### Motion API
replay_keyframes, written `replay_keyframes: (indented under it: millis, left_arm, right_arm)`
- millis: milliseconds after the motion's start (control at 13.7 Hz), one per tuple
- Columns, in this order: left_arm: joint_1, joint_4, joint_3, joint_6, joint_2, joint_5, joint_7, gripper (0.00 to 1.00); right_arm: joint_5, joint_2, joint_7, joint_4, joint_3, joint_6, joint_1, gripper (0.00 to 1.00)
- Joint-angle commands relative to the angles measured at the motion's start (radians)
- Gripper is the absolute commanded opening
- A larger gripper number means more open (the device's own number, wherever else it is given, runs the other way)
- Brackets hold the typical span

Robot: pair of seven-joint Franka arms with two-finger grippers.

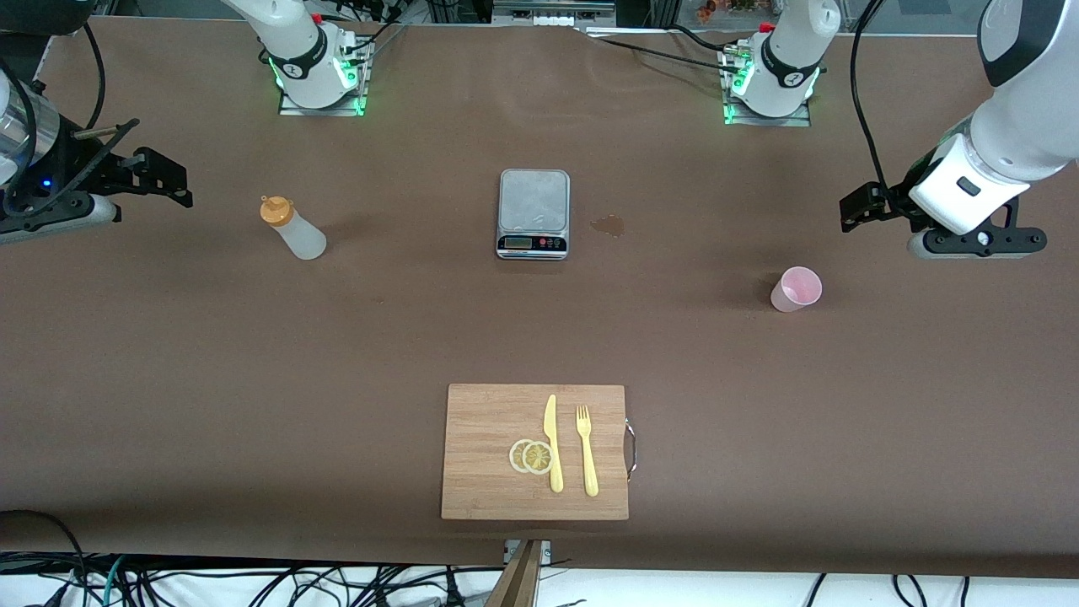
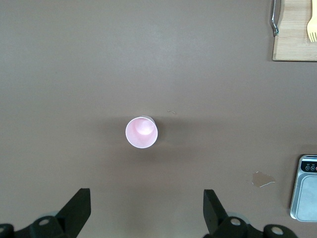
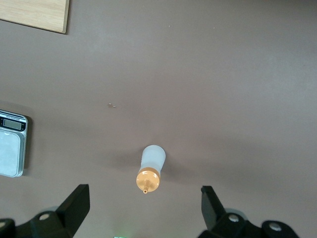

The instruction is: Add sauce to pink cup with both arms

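Grey scale [image 1: 534, 212] mid-table; cutting board [image 1: 489, 472] with knife [image 1: 553, 443], fork [image 1: 587, 449], lemon slices [image 1: 531, 456]

Scale [image 2: 307, 188] and cutting board [image 2: 296, 37] cut off at left wrist view edge.

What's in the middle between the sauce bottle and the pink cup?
The grey kitchen scale sits between the sauce bottle and the pink cup, a little farther from the front camera than both. A small stain lies beside it. The front view shows this.

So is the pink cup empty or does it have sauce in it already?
Empty: the left wrist view looks straight into the upright pink cup and shows only its bare pink bottom.
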Motion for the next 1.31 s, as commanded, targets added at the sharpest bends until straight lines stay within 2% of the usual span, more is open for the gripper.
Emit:
replay_keyframes:
  millis: [0, 292, 584, 730, 1022, 1168, 1241]
  left_arm:
    - [-0.002, 0.031, 0.003, -0.025, 0.018, -0.007, 0.022, 1.00]
    - [0.001, 0.018, 0.007, -0.054, 0.044, -0.007, 0.023, 1.00]
    - [0.065, 0.012, 0.012, -0.055, 0.136, 0.011, 0.106, 1.00]
    - [0.078, -0.057, 0.012, 0.061, 0.149, 0.039, 0.172, 1.00]
    - [0.130, -0.318, 0.010, 0.379, 0.153, 0.068, 0.318, 1.00]
    - [0.129, -0.427, 0.010, 0.520, 0.167, 0.070, 0.310, 1.00]
    - [0.130, -0.448, 0.009, 0.554, 0.187, 0.070, 0.310, 1.00]
  right_arm:
    - [-0.007, -0.009, 0.008, -0.006, 0.002, -0.011, -0.003, 1.00]
    - [-0.007, -0.010, 0.007, -0.006, 0.002, -0.011, -0.003, 1.00]
    - [-0.002, -0.010, 0.007, -0.006, 0.002, -0.017, -0.006, 1.00]
    - [-0.001, -0.010, 0.007, -0.007, 0.005, -0.017, -0.006, 1.00]
    - [0.001, -0.006, 0.008, -0.007, 0.011, -0.011, -0.006, 1.00]
    - [0.002, -0.009, 0.008, -0.009, 0.011, -0.011, -0.006, 1.00]
    - [0.002, -0.010, 0.008, -0.009, 0.011, -0.013, -0.007, 1.00]
